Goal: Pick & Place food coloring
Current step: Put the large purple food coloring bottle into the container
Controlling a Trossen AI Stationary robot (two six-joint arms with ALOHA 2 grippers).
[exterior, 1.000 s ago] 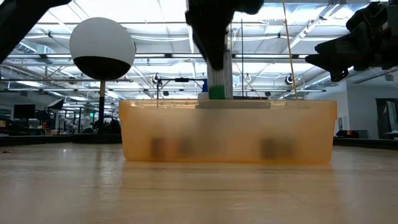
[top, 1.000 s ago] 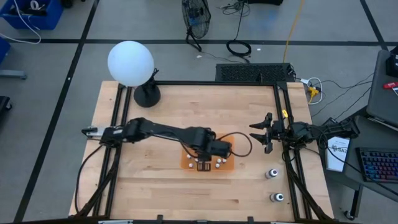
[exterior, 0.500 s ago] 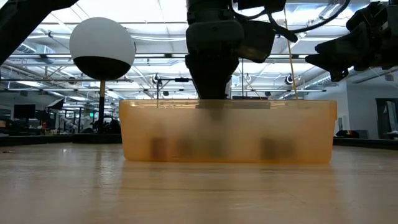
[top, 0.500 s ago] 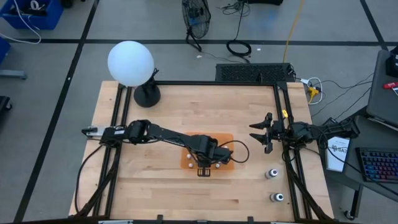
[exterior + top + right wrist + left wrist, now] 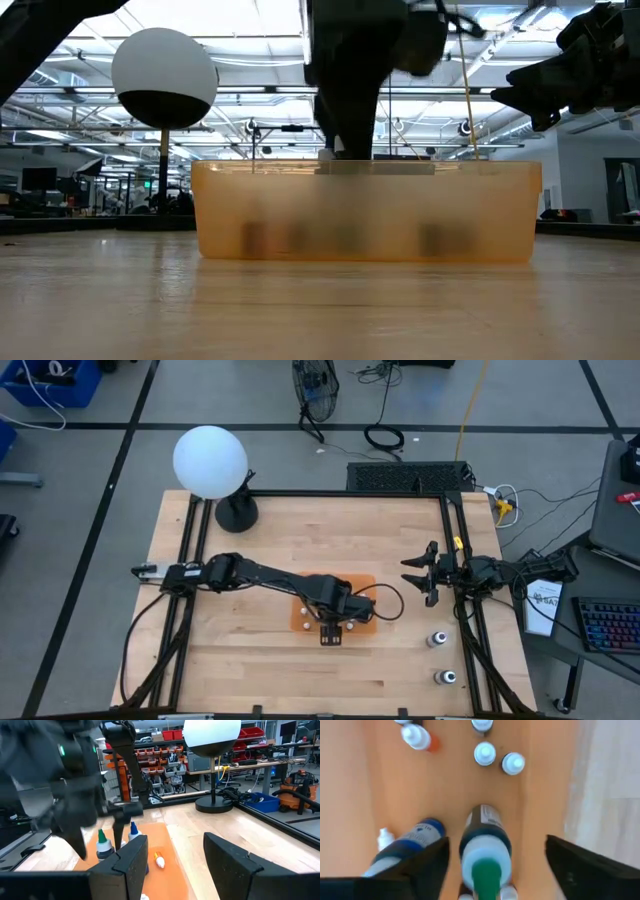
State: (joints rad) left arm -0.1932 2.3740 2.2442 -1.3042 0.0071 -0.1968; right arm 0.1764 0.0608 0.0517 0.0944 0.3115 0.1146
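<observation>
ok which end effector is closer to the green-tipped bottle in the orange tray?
Left. The left end effector straddles the green-tipped bottle over the orange tray, fingers open. The right end effector hangs off to the tray's side, clear of it.

left gripper (image 5: 97, 837): hanging over the orange tray (image 5: 172, 870), fingers spread
green-tipped bottle (image 5: 103, 846): standing upright between them
white globe (image 5: 212, 735): sitting way behind

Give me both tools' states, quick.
Left tool: open around the green-capped bottle in the orange tray.
Right tool: open, empty, at the table's right edge.
</observation>
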